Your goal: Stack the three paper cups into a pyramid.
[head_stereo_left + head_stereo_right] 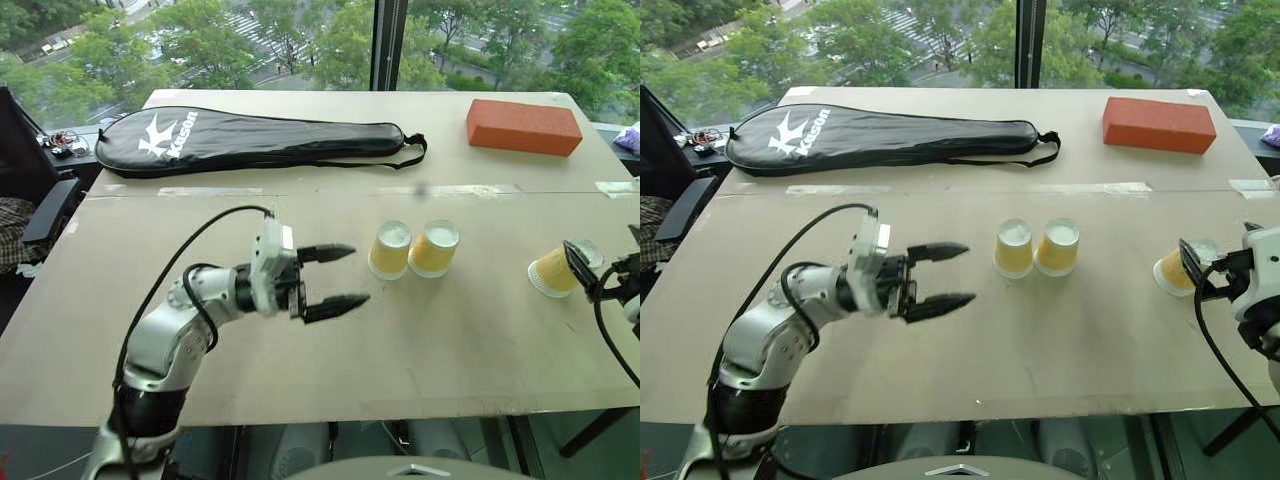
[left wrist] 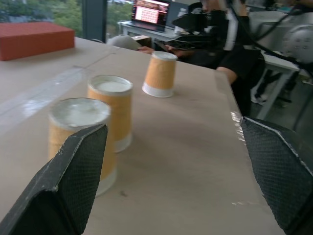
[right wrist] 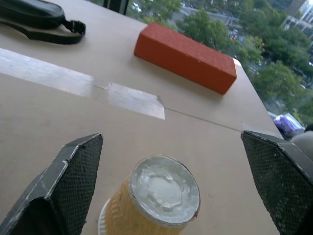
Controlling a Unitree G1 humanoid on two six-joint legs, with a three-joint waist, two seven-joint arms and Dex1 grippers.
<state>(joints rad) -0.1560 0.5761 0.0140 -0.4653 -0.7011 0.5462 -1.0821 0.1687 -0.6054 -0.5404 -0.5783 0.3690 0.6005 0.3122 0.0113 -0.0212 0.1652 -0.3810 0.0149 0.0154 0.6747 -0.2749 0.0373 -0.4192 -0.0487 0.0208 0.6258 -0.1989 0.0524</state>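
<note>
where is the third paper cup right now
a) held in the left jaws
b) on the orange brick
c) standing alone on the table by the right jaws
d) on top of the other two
c: the third cup stands upside down on the table between the open right gripper's jaws, apart from the pair of cups.

silver arm point(image 1: 170, 340), black cable point(image 1: 190, 250), black textured end effector point(image 1: 335, 275)
</note>
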